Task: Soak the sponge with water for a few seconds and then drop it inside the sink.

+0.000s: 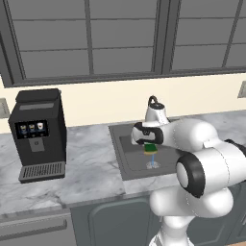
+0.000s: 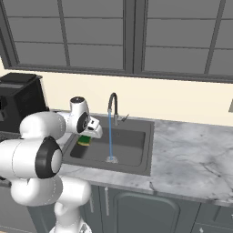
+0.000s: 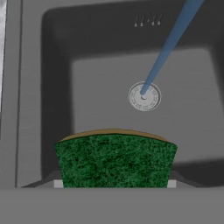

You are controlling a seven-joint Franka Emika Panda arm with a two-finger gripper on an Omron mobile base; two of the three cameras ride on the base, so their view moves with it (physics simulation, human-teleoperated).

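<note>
One grey-veined marble counter (image 2: 191, 159) is running under the dark-framed window panes (image 2: 91, 32) and cream wall you are facing. One black boxy coffee machine (image 1: 37, 134) is standing on it, well left of the basin. One dark grey rectangular recessed metal sink (image 2: 132, 143) is sitting in the counter, with one curved grey gooseneck faucet (image 2: 112, 104) at its back rim. One thin translucent blue stream of water (image 2: 110, 136) is falling onto the round silvery drain (image 3: 144, 96); the basin is holding nothing else. Your two-finger gripper (image 3: 113, 183) is clamping one small green-topped yellow sponge (image 3: 116, 159), hanging over the sink's left part, beside the stream and not touching it.
</note>
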